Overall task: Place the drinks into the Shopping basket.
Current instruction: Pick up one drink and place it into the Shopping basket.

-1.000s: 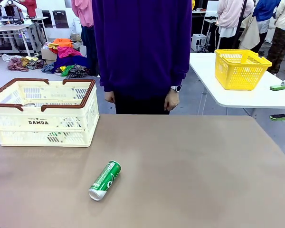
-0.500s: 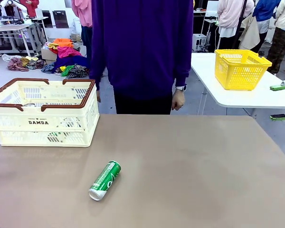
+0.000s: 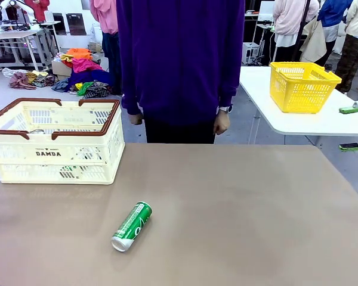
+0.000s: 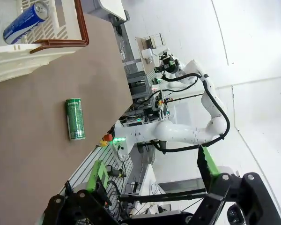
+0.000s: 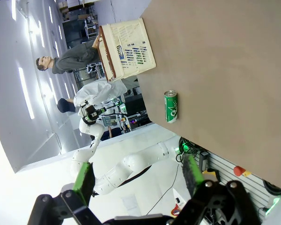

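Green can (image 3: 132,226) lies on its side on table (image 3: 238,208), well apart from Shopping basket (image 3: 53,149). Blue can (image 4: 25,22) lies in basket. Left gripper (image 4: 152,176) and right gripper (image 5: 138,176): jaws apart, empty.

Bare table (image 3: 238,208) all around green can (image 3: 132,226)

The brown table (image 3: 238,208) carries a cream Shopping basket (image 3: 53,154) and a toppled green can (image 3: 132,226).

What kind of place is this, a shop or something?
Probably a robot test lab, not a shop: white robot arms by the brown table, a cream basket, and clothes heaped on the floor.
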Robot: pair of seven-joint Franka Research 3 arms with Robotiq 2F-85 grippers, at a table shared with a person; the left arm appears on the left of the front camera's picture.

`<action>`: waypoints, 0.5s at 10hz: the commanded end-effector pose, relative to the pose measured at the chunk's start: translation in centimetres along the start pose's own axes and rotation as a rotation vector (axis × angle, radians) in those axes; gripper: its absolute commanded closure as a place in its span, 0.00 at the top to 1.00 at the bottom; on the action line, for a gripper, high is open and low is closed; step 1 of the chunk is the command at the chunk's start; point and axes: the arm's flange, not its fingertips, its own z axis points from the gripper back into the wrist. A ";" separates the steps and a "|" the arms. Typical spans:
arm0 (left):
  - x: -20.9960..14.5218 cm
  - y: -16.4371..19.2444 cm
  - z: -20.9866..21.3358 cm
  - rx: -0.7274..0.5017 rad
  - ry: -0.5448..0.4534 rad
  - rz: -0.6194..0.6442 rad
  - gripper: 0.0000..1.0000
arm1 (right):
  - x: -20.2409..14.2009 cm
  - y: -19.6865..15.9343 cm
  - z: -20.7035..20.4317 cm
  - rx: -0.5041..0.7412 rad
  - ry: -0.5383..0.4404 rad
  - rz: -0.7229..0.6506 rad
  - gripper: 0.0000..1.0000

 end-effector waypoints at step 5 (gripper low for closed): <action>-1.7 -2.6 -2.2 0.122 -0.058 -0.023 1.00 | 0.0 0.2 0.1 0.014 -0.003 0.014 1.00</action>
